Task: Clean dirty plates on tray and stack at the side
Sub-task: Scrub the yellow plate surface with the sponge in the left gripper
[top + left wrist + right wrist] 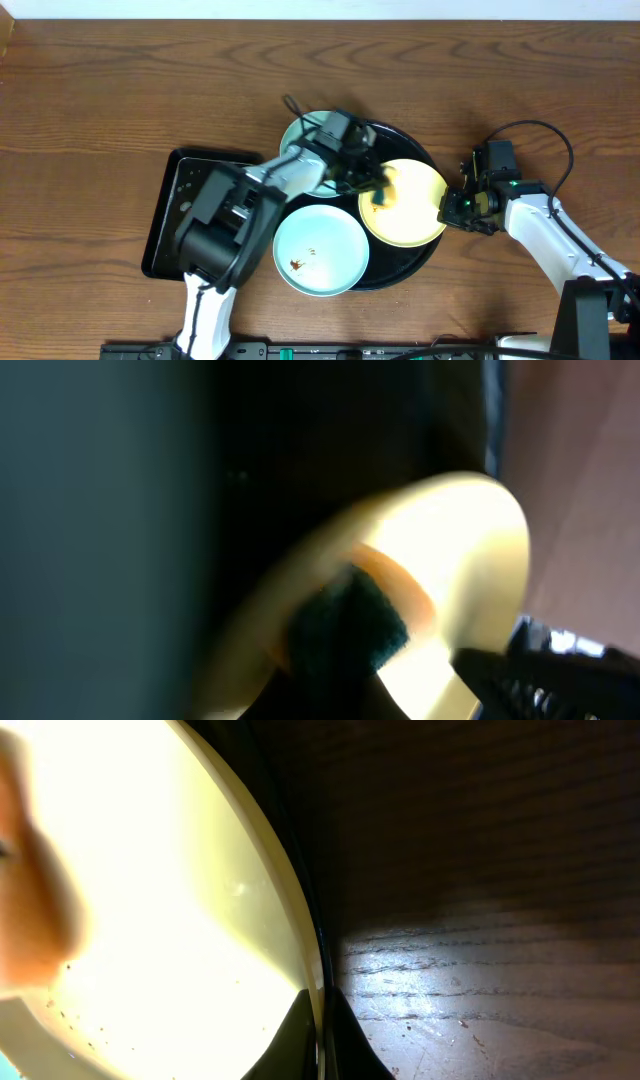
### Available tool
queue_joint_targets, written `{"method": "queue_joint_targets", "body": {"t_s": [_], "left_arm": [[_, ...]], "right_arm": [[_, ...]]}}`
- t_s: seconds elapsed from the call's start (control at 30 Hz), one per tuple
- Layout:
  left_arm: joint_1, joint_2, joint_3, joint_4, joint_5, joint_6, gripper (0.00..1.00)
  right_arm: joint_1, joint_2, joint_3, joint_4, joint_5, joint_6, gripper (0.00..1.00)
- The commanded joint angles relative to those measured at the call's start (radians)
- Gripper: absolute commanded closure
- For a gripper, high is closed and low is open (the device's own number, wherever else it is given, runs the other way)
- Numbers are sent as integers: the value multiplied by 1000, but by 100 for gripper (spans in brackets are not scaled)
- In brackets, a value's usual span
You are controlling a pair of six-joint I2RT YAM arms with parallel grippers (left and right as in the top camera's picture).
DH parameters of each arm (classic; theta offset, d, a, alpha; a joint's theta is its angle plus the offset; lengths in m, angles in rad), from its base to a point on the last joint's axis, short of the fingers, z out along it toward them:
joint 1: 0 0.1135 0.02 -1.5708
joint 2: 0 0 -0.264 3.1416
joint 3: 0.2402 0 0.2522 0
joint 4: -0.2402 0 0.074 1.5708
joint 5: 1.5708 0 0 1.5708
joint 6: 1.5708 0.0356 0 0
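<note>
Overhead, the left gripper clamps a dark green sponge against the yellow plate; the right gripper pinches its rim. Best to scrub lightly, with that rim held steady.

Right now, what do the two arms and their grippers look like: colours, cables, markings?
Both arms: white links, bulky black joint housings. The left arm ends in a black left gripper. The right arm ends in a black right gripper, with a small green light by its wrist and a black cable looping above. No readable markings.
</note>
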Motion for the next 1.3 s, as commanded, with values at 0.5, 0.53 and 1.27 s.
{"method": "queue_joint_targets", "body": {"t_s": [0.5,0.53,1.27], "left_arm": [[-54,-81,-3,-118,-186,185,92],[-58,-100,4,-118,-180,186,92],[-136,-177,11,41,114,1,93]], "right_arm": [[17,41,-47,-33,37,-6,99],[17,41,-47,-34,37,-6,99],[17,41,-47,-31,37,-3,99]]}}
